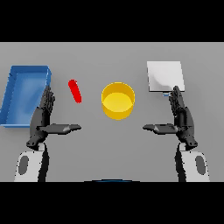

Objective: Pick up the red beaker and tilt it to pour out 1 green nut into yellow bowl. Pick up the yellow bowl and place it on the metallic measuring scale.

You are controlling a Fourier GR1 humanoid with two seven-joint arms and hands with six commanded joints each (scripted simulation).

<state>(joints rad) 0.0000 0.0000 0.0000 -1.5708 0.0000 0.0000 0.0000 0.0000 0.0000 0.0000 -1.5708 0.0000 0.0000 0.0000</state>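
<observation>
The red beaker (75, 91) shows as a narrow red cylinder, tilted, left of centre on the grey table. The yellow bowl (118, 101) stands at the middle, its inside looking bare. At the back right lies the metallic measuring scale (165, 76), a pale square plate. My left hand (43, 118) hovers open below and left of the beaker, thumb pointing inward. My right hand (181, 118) is open too, just below the scale and right of the bowl. Neither hand touches anything. No green nut can be seen.
A blue rectangular bin (25, 94) sits at the far left, right beside my left hand. The grey table (112, 144) spreads between both hands and in front of the bowl.
</observation>
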